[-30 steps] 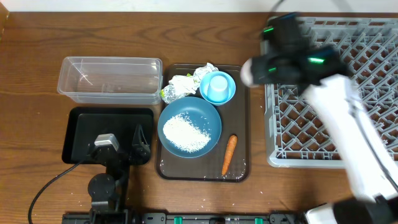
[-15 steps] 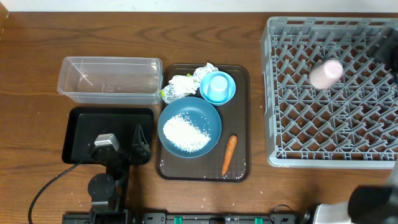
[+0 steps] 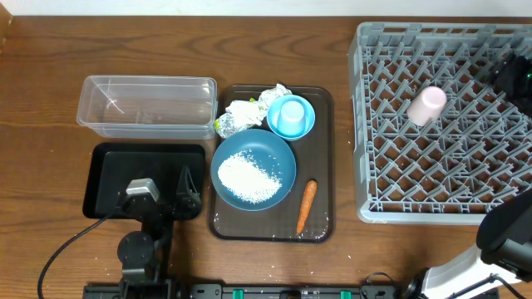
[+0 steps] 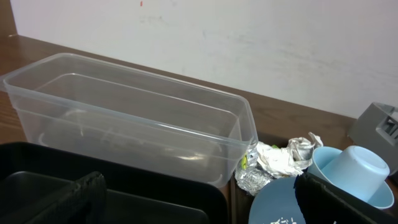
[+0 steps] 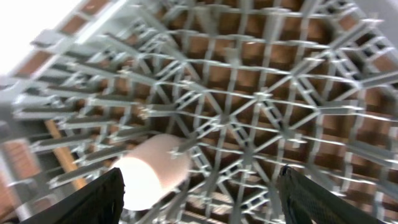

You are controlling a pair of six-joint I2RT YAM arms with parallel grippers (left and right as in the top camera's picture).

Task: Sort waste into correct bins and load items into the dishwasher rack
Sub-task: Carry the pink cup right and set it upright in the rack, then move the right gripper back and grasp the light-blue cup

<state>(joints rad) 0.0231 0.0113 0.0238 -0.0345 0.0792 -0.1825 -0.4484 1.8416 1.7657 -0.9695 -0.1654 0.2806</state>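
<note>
One item, the pinkish-white cup (image 3: 426, 105), is now lying loaded in the dishwasher rack (image 3: 416, 212), as the right claw (image 5: 200, 183) is being drawn away open and the left claw (image 4: 205, 199) is being held open.

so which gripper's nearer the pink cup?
Right. The right gripper hovers over the rack close beside the pink cup; the left gripper sits far off over the black tray.

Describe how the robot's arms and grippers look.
The left arm is black with rounded joints, a grey block near its wrist and a black cable trailing away. The right arm shows black and white sections. The left gripper and right gripper both have tapering black fingers.
</note>
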